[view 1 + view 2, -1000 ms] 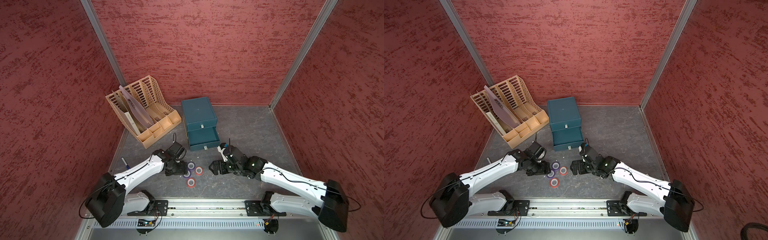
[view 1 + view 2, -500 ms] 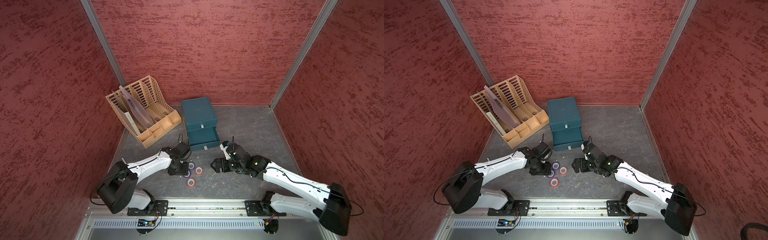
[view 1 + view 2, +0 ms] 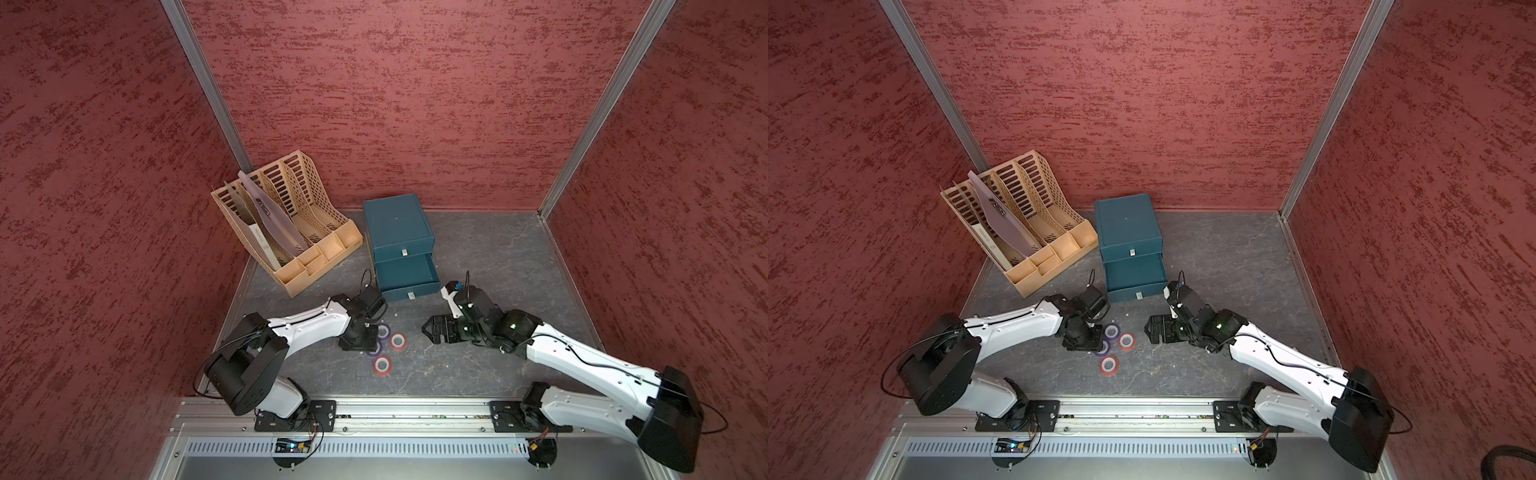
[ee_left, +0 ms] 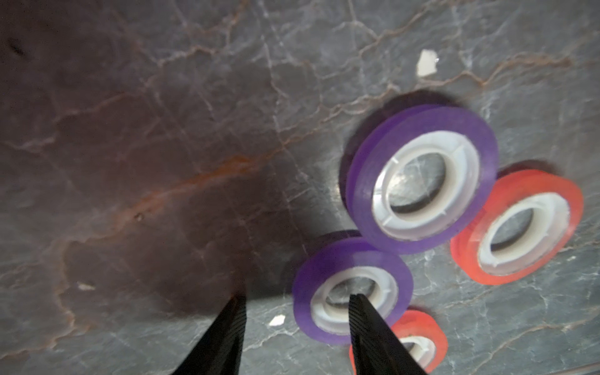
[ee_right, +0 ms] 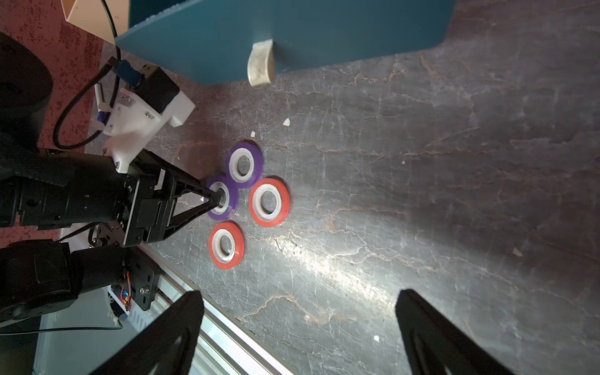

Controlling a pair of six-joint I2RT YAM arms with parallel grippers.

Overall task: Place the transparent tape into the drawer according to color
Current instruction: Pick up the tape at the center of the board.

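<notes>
Reaching low, wrist bent down, my left gripper (image 4: pixel 296 297) sits part-open astride a purple tape roll (image 4: pixel 324 266), one finger (image 4: pixel 360 311) in its core, 6 o'clock of the open drawer (image 3: pixel 405 272); right gripper (image 5: pixel 298 292) wide open.

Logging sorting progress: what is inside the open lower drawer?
The open lower drawer shows only bare teal floor, nothing on it. Its rear portion sits under the cabinet and cannot be seen.

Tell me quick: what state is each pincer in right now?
Left pincer: open, straddling the rim of a purple tape roll, not gripping it yet.
Right pincer: open, empty.
</notes>
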